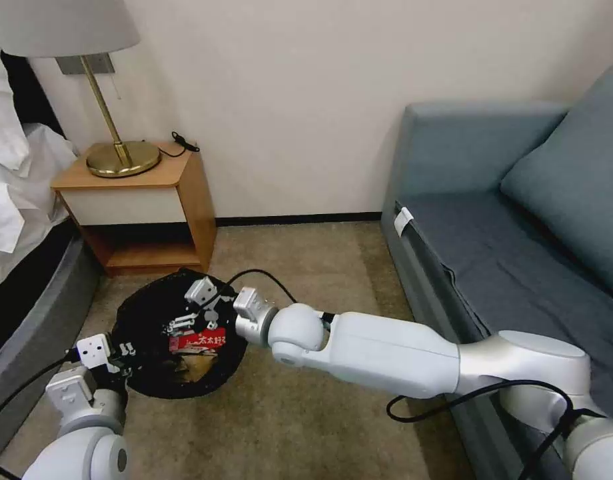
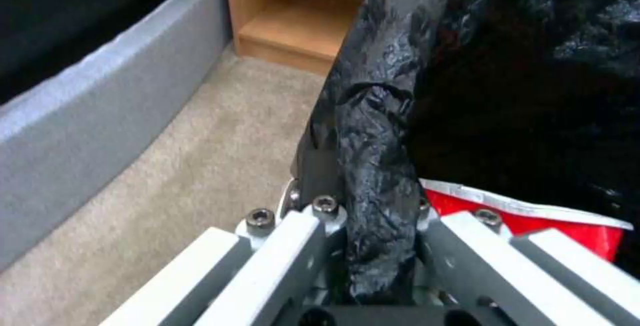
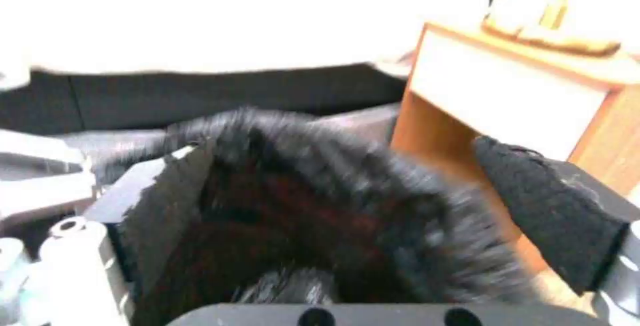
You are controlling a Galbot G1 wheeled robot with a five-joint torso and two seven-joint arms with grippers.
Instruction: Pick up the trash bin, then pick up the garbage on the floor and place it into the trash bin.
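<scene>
Round trash bin lined with a crinkly black plastic bag [image 1: 143, 333] sits low over the beige carpet floor [image 1: 300, 267], between the bed edge and the grey-blue sofa [image 1: 520, 220], in front of the wooden nightstand [image 1: 153, 200] that carries a brass lamp [image 1: 120, 157].

Left gripper [image 1: 123, 353]: jaws clamped on the bag-covered rim at the bin's near-left edge; in the left wrist view a fold of black bag [image 2: 373, 166] is pinched between the two jaws, carpet off to one side.

Right gripper [image 1: 190, 317]: reaches in over the bin mouth from the sofa side, jaws spread wide, nothing between them. In the right wrist view one black-padded fingertip [image 3: 547, 216] stands apart from the other, with the blurred black bag interior [image 3: 300, 206] between and beyond them.

Crushed red-and-white carton [image 1: 198, 341] lies inside the bin, just below the right jaws, not touching them as far as visible; its red edge [image 2: 560, 221] also sits just beside the left jaws. Crumpled brown paper [image 1: 194, 368] lies in the bin beneath the carton.
</scene>
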